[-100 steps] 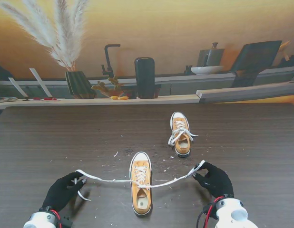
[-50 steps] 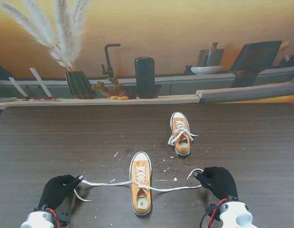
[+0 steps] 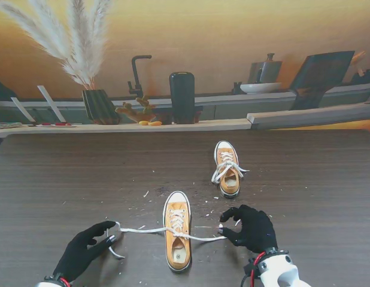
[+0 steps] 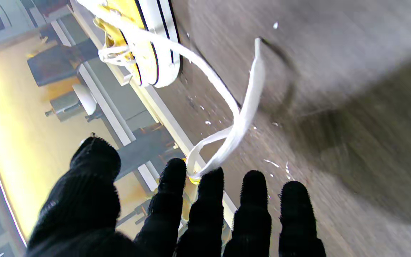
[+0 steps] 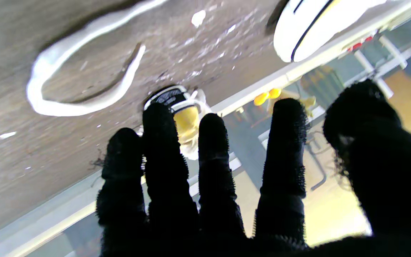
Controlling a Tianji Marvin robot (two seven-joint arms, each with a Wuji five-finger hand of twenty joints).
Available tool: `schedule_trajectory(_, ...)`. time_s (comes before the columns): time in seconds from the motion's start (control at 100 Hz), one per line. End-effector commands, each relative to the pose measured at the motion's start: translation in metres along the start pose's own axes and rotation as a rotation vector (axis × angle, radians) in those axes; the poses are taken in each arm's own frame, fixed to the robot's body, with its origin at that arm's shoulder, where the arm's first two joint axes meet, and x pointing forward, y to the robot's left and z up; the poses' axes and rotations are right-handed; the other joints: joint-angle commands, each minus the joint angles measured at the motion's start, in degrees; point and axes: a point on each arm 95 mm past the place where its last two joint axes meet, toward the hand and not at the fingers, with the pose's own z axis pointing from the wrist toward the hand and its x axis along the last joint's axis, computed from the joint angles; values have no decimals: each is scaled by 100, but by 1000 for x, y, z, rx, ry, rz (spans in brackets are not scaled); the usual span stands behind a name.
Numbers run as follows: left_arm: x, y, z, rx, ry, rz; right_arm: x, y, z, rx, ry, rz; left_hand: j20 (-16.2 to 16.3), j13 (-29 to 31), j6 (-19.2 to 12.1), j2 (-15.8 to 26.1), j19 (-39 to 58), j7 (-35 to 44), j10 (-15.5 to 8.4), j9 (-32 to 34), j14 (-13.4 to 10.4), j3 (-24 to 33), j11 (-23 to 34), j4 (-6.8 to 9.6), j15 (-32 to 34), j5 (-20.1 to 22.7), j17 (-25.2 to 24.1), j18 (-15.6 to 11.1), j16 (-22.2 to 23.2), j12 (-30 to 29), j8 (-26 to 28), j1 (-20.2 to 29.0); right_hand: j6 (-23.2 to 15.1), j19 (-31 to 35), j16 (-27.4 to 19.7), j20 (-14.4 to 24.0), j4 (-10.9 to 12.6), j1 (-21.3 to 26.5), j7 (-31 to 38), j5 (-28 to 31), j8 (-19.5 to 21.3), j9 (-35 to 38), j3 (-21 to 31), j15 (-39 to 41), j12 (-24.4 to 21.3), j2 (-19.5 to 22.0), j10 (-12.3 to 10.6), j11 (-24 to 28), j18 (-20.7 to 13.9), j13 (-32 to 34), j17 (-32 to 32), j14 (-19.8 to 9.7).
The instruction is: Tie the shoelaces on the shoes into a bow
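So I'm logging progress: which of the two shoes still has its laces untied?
The nearer shoe, between the hands: its lace stretches out sideways. The farther shoe has looped laces bunched on top.

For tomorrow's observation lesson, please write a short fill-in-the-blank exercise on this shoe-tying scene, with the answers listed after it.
1. The number of orange shoes on the table is ____.
2. The colour of the lace running from the nearer shoe to the left hand is ____.
3. The gloves on the left hand and the right hand are ____ in colour.
4. The farther shoe lies to the ____ of the nearer shoe.

Answers: two; white; black; right
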Motion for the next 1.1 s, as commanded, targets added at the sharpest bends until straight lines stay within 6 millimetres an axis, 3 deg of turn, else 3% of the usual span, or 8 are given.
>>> schedule_trajectory(0.0,3,6,-5,-19,10,-11,1,-9,4,36,15,-25,52,-126,-539,218,-101,-75,-139,-18,-107,-26,-77,202,-119,-23,-62,-112,-103,-156,-165,174,-213,-52,-82,-54,15,63,-129,-193,-118,-225,212,-88,-107,-187,-139,-35,-131,-93,-104,-103)
schedule_trajectory(0.12,7,9,-8,-24,26,-15,6,-23,12,68,45,-66,83,-28,-466,232,-115,111,-118,127,-94,175,-24,354,-111,346,-14,-63,-60,-121,-106,404,-226,-66,-90,-61,29,57,-153,-220,-104,-258,302,-96,-121,-245,-156,-19,-147,-102,-108,-123)
schedule_trajectory(0.2,8,9,-9,-25,32,-4,10,-31,15,92,58,-77,164,54,-488,-207,-153,339,-145,229,-101,1033,46,487,-77,511,52,-42,-2,-57,257,613,-223,-74,-97,-65,55,48,-172,-239,-94,-292,357,-103,-120,-270,-164,6,-165,-113,-110,-152)
schedule_trajectory(0.27,9,9,-8,-15,35,16,13,-38,16,112,69,-76,192,179,-593,-859,-127,932,-201,390,-121,2281,170,234,21,817,153,-6,25,10,672,1036,-220,-75,-100,-66,58,38,-174,-238,-85,-295,372,-106,-116,-269,-157,29,-167,-115,-110,-153)
schedule_trajectory(0.33,9,8,-8,-3,35,41,14,-42,17,124,75,-77,200,300,-701,-1098,-41,1677,-279,537,-146,2611,312,36,136,948,222,-1,52,82,924,1489,-240,-73,-101,-67,45,46,-169,-240,-79,-296,373,-103,-117,-260,-163,44,-182,-108,-102,-154)
schedule_trajectory(0.51,7,4,-3,30,23,113,18,-51,18,152,86,-78,176,565,-760,-985,312,2927,-428,842,-227,1068,627,-214,488,946,364,-43,119,182,351,1893,-268,-27,-95,-53,-36,132,-71,-177,-76,-272,348,-80,-110,-289,-143,88,-203,-71,-65,-153)
schedule_trajectory(0.93,6,8,-6,33,25,120,26,-67,19,207,103,-71,115,593,-766,-831,488,3662,-347,903,-190,397,725,-279,625,860,374,-19,93,204,491,1292,-253,16,-93,-45,-183,260,247,22,-103,-246,325,-67,-95,-470,-165,132,-234,-57,-52,-180)
schedule_trajectory(1.09,6,8,-9,36,25,106,27,-72,21,221,102,-61,106,592,-802,-653,513,3908,-275,943,-144,230,730,-291,640,986,371,-6,92,207,603,979,-408,20,-88,-55,-225,469,958,304,-441,-91,257,-52,-100,-443,-181,109,-224,-35,-36,-183)
